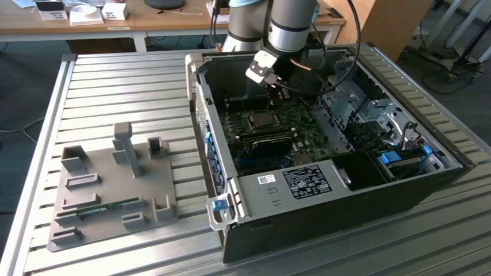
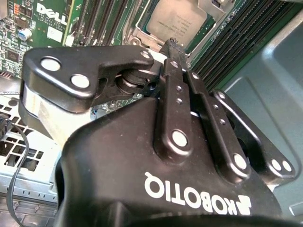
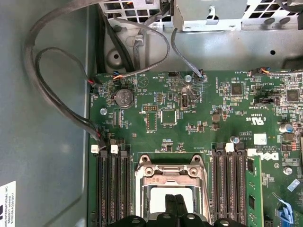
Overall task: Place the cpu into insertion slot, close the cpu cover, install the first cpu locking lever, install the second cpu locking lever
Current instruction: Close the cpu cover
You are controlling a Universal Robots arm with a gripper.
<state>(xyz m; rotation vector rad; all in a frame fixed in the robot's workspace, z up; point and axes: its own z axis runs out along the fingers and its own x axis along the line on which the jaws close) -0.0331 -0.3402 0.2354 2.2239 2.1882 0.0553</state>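
Observation:
The cpu (image 2: 176, 16) shows its silvery top inside the insertion slot (image 1: 263, 119) on the green motherboard (image 3: 199, 118). In the first wrist view the cpu (image 3: 154, 201) appears pale through the window of the cpu cover (image 3: 170, 174), which seems to lie flat over the socket. My gripper (image 3: 175, 204) hovers just above the chip, shut with its two black fingers pressed together and nothing between them. The gripper (image 2: 171, 43) tips point at the chip's edge. In the exterior view the gripper (image 1: 277, 92) hangs inside the open computer case, above the socket. How the locking levers stand I cannot tell.
Black memory slots (image 3: 111, 189) flank the socket, and a memory module (image 3: 253, 189) stands in one. Grey cables (image 3: 57, 94) loop beside the board. Case walls (image 1: 201, 109) and drive cages (image 1: 360, 109) close in. A grey fixture plate (image 1: 115, 184) lies at the exterior view's left.

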